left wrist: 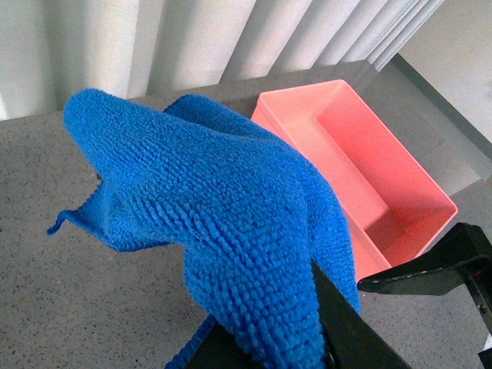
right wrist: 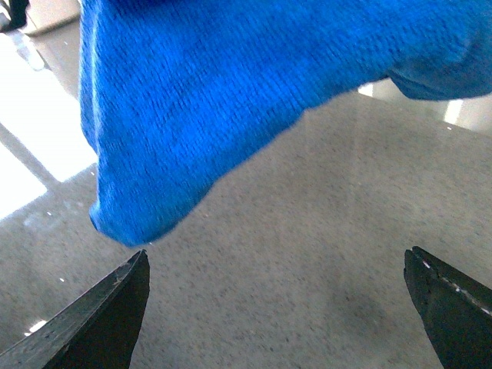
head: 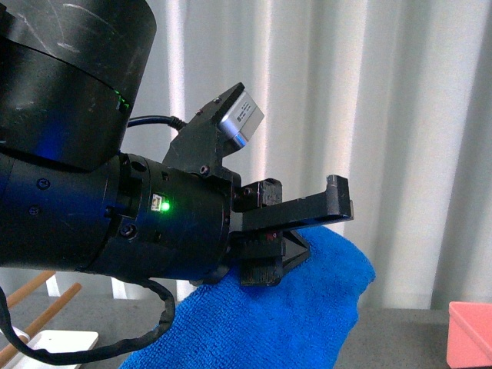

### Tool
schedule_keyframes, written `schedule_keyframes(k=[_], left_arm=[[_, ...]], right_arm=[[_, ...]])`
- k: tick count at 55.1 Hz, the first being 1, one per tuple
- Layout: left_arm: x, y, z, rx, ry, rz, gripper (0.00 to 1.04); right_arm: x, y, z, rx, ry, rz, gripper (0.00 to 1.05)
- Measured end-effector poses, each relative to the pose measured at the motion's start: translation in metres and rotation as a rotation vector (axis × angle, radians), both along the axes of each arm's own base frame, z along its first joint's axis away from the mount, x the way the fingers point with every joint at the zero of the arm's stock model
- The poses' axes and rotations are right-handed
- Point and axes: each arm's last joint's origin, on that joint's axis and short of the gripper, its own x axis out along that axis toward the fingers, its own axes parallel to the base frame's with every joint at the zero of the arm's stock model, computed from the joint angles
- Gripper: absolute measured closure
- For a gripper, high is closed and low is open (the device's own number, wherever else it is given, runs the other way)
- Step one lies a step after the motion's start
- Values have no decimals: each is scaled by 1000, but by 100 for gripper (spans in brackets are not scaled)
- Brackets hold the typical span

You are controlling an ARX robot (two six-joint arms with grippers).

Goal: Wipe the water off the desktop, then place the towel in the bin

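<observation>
The blue towel [head: 269,307] hangs off the desktop, pinched between the fingers of my closed left gripper [head: 307,238], which reaches out to the right in the front view. In the left wrist view the towel [left wrist: 223,200] is gripped between both black fingers [left wrist: 346,330], and the finger that [left wrist: 430,269] stands free beside it is my right gripper's. The pink bin [left wrist: 369,161] stands empty just beyond the towel; its corner shows at the front view's lower right [head: 469,334]. My right gripper [right wrist: 275,257] is open and empty over the speckled grey desktop [right wrist: 323,292], with the towel's hanging corner [right wrist: 231,92] just beyond its fingertips.
A flat white tray [head: 54,338] with two wooden rods [head: 38,296] lies at the lower left of the front view. A pale pleated curtain [head: 384,115] closes off the back. The left arm's black body fills the left of the front view.
</observation>
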Motion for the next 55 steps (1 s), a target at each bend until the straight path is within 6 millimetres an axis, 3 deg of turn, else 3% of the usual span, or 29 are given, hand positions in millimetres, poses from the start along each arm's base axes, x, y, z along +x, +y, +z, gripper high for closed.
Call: schedule_keyframes(k=[22, 33, 45, 55], left_arm=[[0, 0, 0, 0, 0, 0, 100], [0, 0, 0, 0, 0, 0, 100], [0, 0, 0, 1, -1, 4, 100], [0, 0, 0, 1, 0, 4, 100]], right_arm=[[46, 54, -4, 195, 92, 106, 7], [54, 73, 6, 228, 87, 157, 7], [54, 95, 1, 197, 122, 153, 7], [58, 104, -2, 196, 111, 114, 29]])
